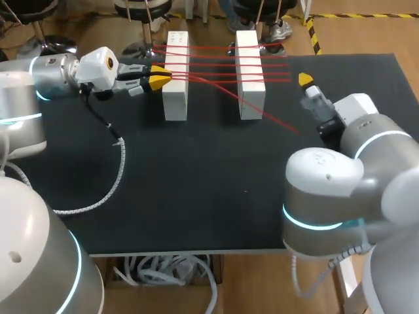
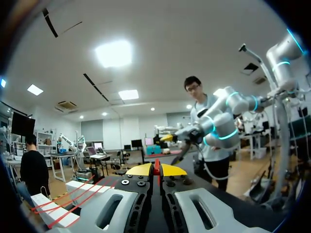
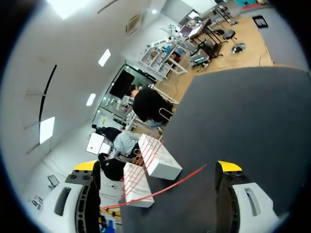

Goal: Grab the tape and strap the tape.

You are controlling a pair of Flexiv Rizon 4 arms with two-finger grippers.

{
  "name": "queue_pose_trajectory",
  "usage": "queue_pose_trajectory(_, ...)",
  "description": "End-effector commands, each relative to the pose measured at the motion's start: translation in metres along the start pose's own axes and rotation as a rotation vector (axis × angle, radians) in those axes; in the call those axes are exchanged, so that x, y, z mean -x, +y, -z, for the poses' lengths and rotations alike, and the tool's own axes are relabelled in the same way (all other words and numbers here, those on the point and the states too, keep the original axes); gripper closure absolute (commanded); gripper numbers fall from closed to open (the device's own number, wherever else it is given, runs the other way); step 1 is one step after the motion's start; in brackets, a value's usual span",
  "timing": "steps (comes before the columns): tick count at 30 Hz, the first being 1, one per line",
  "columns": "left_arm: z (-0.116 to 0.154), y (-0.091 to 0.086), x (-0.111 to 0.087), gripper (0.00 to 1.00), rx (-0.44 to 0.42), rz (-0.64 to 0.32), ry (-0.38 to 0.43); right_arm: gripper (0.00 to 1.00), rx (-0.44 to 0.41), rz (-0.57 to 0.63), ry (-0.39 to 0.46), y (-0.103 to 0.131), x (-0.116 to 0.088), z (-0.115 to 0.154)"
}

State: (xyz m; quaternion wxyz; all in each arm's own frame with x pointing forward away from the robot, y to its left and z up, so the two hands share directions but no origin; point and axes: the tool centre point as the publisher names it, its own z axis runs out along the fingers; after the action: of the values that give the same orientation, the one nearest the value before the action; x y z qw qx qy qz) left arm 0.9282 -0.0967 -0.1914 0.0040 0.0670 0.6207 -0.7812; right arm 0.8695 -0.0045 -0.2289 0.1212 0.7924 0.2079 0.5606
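Left tool [image 1: 159, 80] pinches tape [image 2: 156, 167] (red); right tool [image 3: 158, 166] spread

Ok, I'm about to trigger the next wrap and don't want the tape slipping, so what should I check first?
1. Left gripper shut on the red tape: ok.
2. Right gripper open, ready to take tape: ok.
3. Tape's loose end secured: not ok. It lies free on the table, below the right gripper's open fingers.
4. Left white block and right white block standing upright: ok.
5. Strands across the blocks tight enough: cannot tell.
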Motion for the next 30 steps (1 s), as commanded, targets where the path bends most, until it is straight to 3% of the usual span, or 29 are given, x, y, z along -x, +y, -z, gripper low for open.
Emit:
queue_pose_trajectory(1,0.001,0.001,0.001,1.0,-0.002,0.001,0.003,0.0,0.053,0.007,0.253,-0.008,0.014,0.004)
queue_pose_trajectory(19,0.001,0.001,0.001,1.0,-0.002,0.001,0.003,0.0,0.053,0.007,0.253,-0.008,0.014,0.004)
queue_pose_trajectory(20,0.001,0.001,0.001,1.0,-0.002,0.001,0.003,0.0,0.021,-0.102,0.217,-0.012,0.013,0.004)
queue_pose_trajectory(22,0.001,0.001,0.001,1.0,-0.002,0.001,0.003,0.0,0.044,-0.253,0.093,-0.019,0.016,-0.001)
queue_pose_trajectory(26,0.001,0.001,0.001,1.0,-0.002,0.001,0.003,0.0,0.081,-0.399,0.016,-0.035,0.022,-0.008)
queue_pose_trajectory(30,0.001,0.001,0.001,1.0,-0.002,0.001,0.003,0.0,0.097,-0.49,-0.001,-0.045,0.019,-0.011)
